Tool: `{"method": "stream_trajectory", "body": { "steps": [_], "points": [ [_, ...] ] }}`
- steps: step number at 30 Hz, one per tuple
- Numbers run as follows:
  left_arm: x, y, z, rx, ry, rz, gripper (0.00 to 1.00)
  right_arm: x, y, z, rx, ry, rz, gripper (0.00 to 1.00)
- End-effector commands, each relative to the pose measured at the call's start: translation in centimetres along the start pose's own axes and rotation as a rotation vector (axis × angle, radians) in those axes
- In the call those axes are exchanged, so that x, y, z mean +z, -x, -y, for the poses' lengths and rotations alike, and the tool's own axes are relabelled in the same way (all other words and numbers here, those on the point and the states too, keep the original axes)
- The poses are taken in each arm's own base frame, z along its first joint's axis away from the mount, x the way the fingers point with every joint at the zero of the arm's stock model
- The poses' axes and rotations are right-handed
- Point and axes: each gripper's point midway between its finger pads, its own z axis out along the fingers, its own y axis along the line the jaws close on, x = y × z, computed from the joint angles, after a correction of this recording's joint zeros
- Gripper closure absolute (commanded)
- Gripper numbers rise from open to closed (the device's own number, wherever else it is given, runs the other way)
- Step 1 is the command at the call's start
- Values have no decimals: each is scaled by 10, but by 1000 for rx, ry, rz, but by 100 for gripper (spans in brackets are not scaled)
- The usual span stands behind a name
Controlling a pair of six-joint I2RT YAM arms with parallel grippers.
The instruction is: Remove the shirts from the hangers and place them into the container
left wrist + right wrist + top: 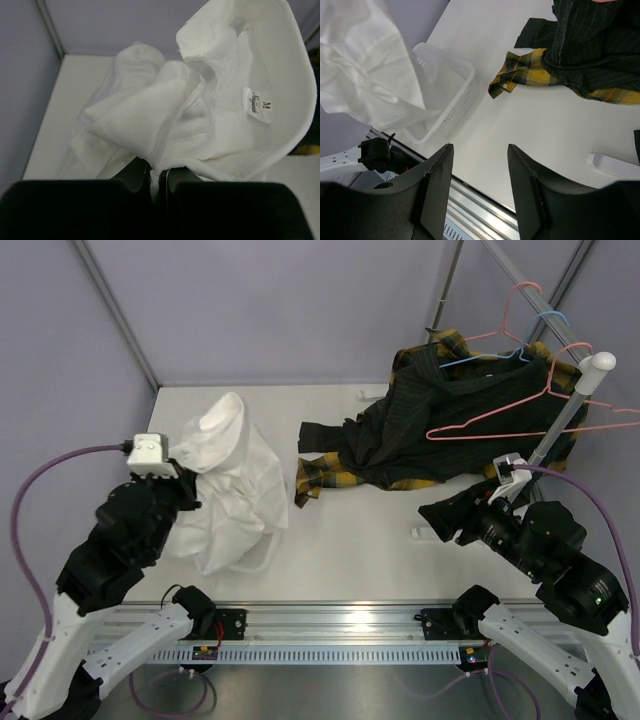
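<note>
The left gripper [159, 180] is clenched on a thin fold of the white shirt [235, 480], holding the crumpled garment bunched directly over the container [460, 100], with its lower folds draped into and across the tub's rim. The right gripper [480, 155] hovers well away from the container, jaws spread with nothing between them. The risk from here looks to be spillage: the shirt is bulkier than the shallow tub, so on release a sleeve or hem could slide over the edge onto the table, and the narrow pinch of smooth cloth could slip early. The tub also looks light, so dragging fabric might shift it. The white cloth is crisp and creased, its collar standing open around a sewn-in label. The container is translucent plastic with rounded corners and lattice-pierced walls. To the right of the container lie the black pinstriped shirt [450, 420] and the yellow-and-black plaid shirt [320, 472], heaped soft and limp together, with thin pink hangers [500, 420] tangled over them
</note>
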Motion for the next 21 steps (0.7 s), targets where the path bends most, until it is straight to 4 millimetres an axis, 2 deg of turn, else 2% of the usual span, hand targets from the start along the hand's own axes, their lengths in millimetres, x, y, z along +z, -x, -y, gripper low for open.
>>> {"method": "stream_trajectory", "body": {
  "steps": [1, 4, 5, 8, 10, 13, 16, 21],
  "points": [
    [9, -85, 41, -142, -129, -263, 100, -5, 3, -13, 17, 69, 17, 44],
    [15, -107, 56, -232, -176, -284, 100, -11, 6, -16, 23, 84, 29, 44],
    [20, -126, 54, -226, -156, -317, 100, -13, 6, -17, 22, 86, 30, 44],
    [33, -158, 37, -213, -40, -389, 100, -23, 11, -20, 23, 100, 42, 44],
    [39, -166, 24, -217, 11, -408, 100, -27, 13, -20, 19, 95, 51, 44],
    [39, -160, 0, -170, 104, -399, 100, -33, 14, -16, 14, 78, 59, 44],
    [38, -141, -40, -92, 280, -344, 100, -38, 14, -16, 15, 81, 65, 44],
    [38, -141, -76, 46, 452, -376, 100, -40, 17, -16, 14, 81, 77, 44]
  ]
}}
